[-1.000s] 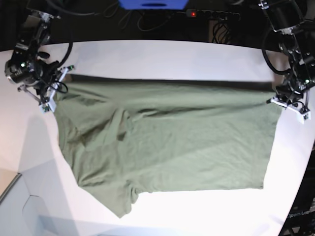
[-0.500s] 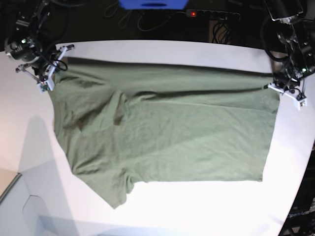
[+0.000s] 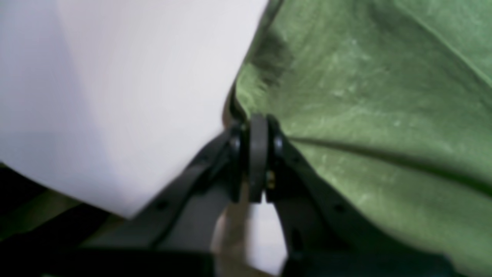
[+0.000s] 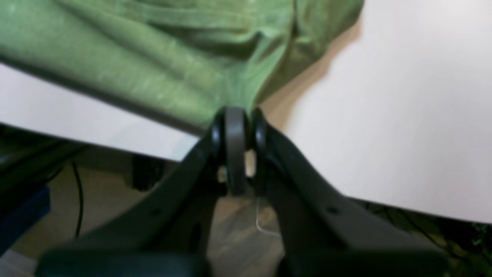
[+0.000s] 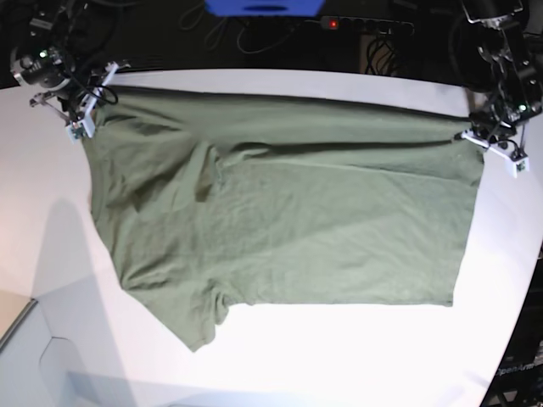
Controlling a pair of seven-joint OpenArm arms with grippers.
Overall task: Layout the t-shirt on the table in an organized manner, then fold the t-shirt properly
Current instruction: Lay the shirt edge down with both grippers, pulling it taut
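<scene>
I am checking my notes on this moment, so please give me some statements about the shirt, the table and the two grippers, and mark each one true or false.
1. The left gripper is shut on an edge of the t-shirt. True.
2. The right gripper is open and hangs free of the cloth. False: it is shut, pinching the shirt's fabric.
3. The shirt is folded into a neat small rectangle. False: it is spread out wide over the table, with wrinkles.
4. In the base view, one sleeve points toward the near edge of the table. True.
5. A second garment lies beside the green one. False: only this one garment is in view.
</scene>
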